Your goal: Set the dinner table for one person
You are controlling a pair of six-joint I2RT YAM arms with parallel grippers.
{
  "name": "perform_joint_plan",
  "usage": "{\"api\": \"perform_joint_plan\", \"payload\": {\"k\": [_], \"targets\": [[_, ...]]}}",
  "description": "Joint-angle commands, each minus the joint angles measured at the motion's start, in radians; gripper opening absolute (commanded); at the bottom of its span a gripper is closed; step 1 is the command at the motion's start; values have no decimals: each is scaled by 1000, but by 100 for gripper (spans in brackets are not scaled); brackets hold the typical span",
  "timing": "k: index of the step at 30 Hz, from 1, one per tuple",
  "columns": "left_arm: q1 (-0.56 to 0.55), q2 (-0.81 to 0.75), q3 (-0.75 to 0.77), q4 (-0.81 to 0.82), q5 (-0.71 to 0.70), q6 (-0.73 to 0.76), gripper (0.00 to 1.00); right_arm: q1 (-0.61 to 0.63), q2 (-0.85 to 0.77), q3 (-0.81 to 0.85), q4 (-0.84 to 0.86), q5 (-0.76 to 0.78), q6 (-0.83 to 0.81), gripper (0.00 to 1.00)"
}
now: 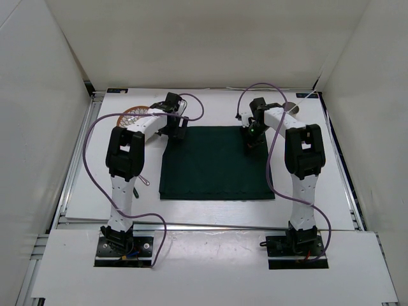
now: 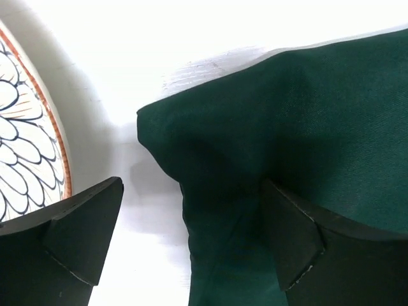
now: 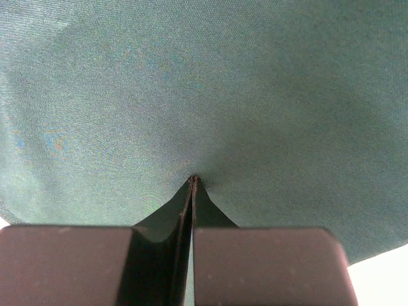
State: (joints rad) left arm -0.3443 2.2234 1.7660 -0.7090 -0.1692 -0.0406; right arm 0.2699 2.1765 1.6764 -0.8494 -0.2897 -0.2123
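Right gripper [image 3: 192,183] clamps tight on the one-o'clock corner of a dark green square cloth [image 1: 217,162]. Left gripper [image 2: 191,191], jaws wide and empty, straddles its eleven-o'clock corner, with a patterned orange-rimmed ceramic plate [image 2: 25,159] just beside at nine. The large flat white dinner table [image 1: 89,191] spreads beneath both arms, boxed by white walls [image 1: 38,95].
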Motion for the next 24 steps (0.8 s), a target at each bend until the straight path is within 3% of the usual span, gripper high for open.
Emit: {"api": "perform_joint_plan", "payload": {"k": [1, 9, 17, 19, 21, 22, 24], "targets": [[-24, -39, 36, -44, -15, 16, 100, 14, -21, -18, 1, 6, -2, 0], [8, -136, 93, -44, -95, 88, 100, 14, -30, -9, 1, -16, -2, 0], [53, -206, -25, -26, -147, 97, 96, 14, -41, 2, -10, -34, -2, 0], [66, -226, -39, -15, -187, 108, 96, 14, -67, 2, -10, -34, -12, 12], [82, -260, -51, -15, -217, 117, 96, 14, -98, 2, -10, -34, -12, 51], [112, -274, -66, -15, -217, 117, 96, 14, -112, 11, -23, -34, -22, 62], [157, -319, -104, -15, -201, 117, 96, 14, -168, 20, -51, -34, -22, 65]]}}
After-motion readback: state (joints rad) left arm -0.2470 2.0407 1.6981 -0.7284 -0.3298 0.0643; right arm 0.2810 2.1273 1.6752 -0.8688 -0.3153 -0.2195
